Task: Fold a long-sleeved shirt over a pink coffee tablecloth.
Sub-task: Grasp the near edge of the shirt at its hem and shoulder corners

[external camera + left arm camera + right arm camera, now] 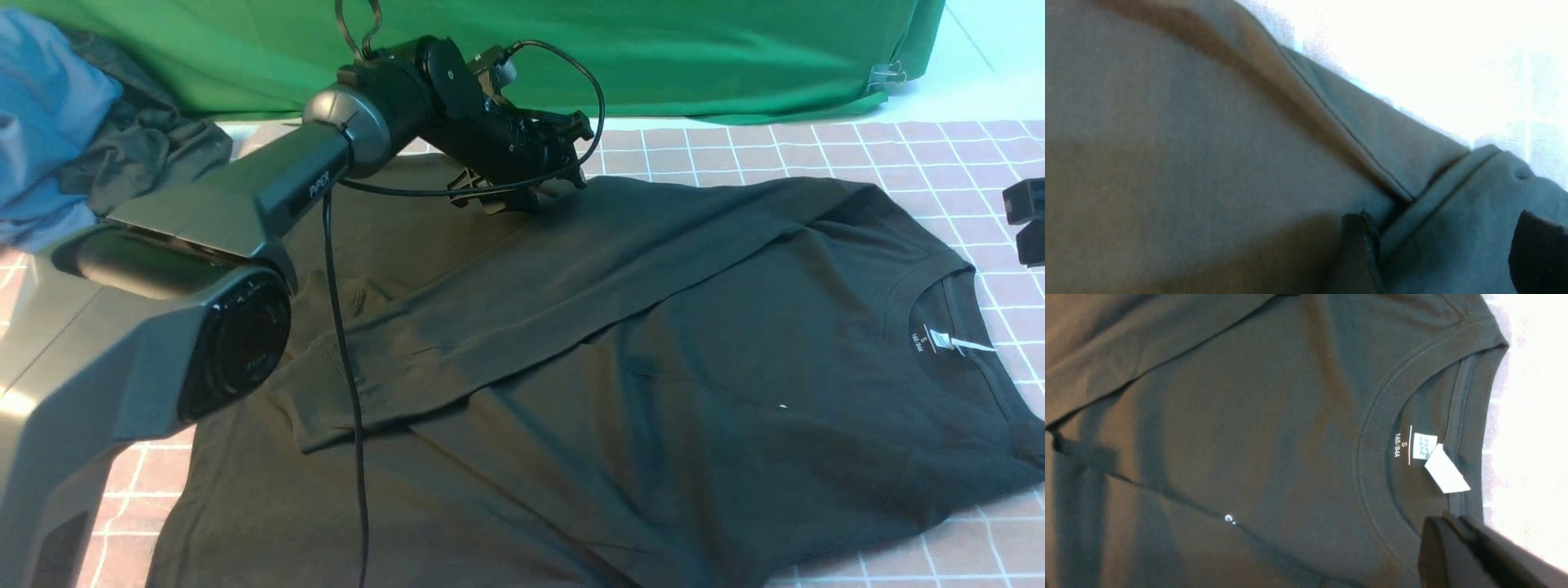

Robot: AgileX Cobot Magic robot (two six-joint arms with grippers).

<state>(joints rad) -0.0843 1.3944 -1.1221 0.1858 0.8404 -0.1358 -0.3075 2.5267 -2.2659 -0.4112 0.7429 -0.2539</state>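
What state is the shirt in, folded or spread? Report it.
Partly folded: the shirt lies spread on the pink cloth, a sleeve laid across its chest.

A plain bright green cloth hangs as a backdrop across the top of the front view, creased in soft folds. 1 small metal clip grips its lower right corner. In the upper right lies a pale, brightly lit surface. In the upper left, a blue garment is heaped against a crumpled dark grey one.
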